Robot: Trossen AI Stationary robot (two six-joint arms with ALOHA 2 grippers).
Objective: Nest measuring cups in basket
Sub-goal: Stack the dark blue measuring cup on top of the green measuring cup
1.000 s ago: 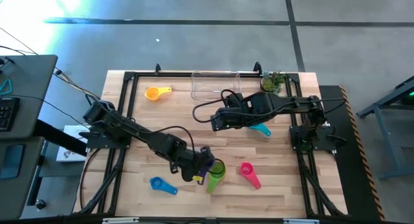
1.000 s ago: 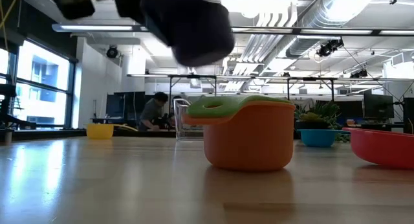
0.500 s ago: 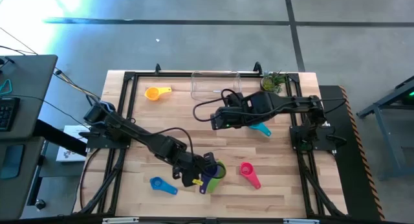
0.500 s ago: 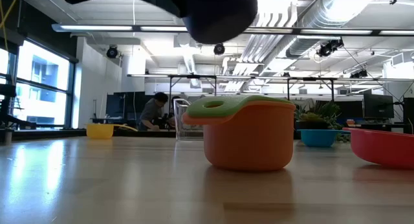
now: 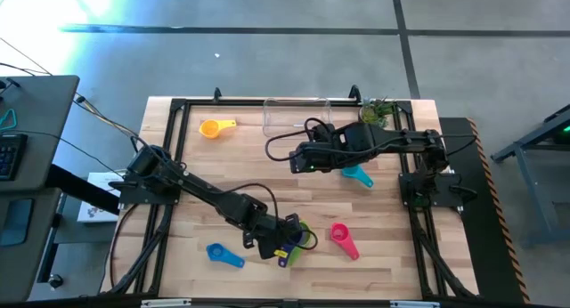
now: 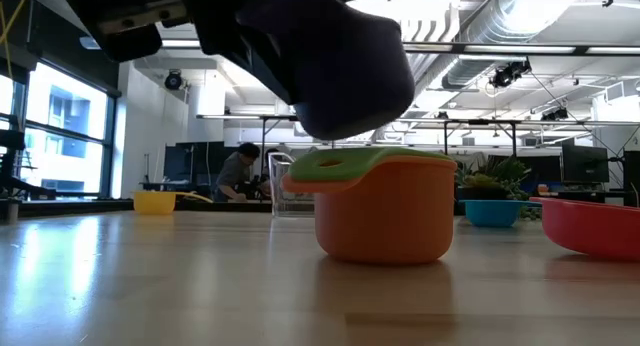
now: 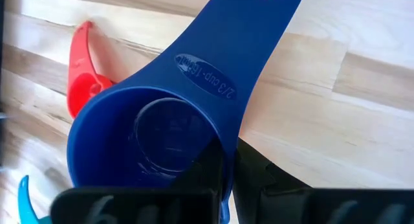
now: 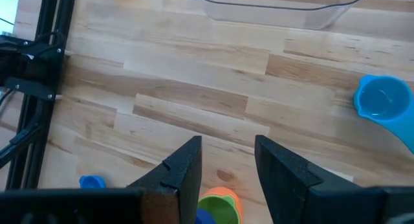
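Note:
My left gripper (image 5: pixel 281 240) (image 7: pixel 233 175) is shut on the purple cup (image 7: pixel 149 140), a "2/3 cup" scoop, just above the green cup nested in the orange cup (image 5: pixel 305 236) (image 6: pixel 380 211) near the table's near edge. My right gripper (image 5: pixel 298 161) (image 8: pixel 226 162) hangs open over the table's middle and holds nothing. The teal cup (image 5: pixel 359 176), pink cup (image 5: pixel 343 239), blue cup (image 5: pixel 223 255) and yellow cup (image 5: pixel 215 127) lie on the wood. The clear basket (image 5: pixel 297 117) stands at the far edge. My left gripper has the purple cup by its bowl rim (image 7: pixel 217 156), beside the root of the handle. One finger (image 7: pixel 204 179) reaches inside the bowl and the other stays outside. The handle (image 7: pixel 239 62) points away from the gripper. The cup is lifted clear, mouth up, above the green cup.
A small potted plant (image 5: pixel 378 112) stands at the far right corner beside the basket. Black frame rails run along the table's edges (image 5: pixel 178 108). Bare wood lies between the basket and the nested cups. A person sits far off in the room (image 6: pixel 238 171).
My left gripper has carried the purple cup toward the table's right and near edge, and it now covers most of the green cup in the high view. The green and orange cups have stayed put. My right gripper has stayed where it was.

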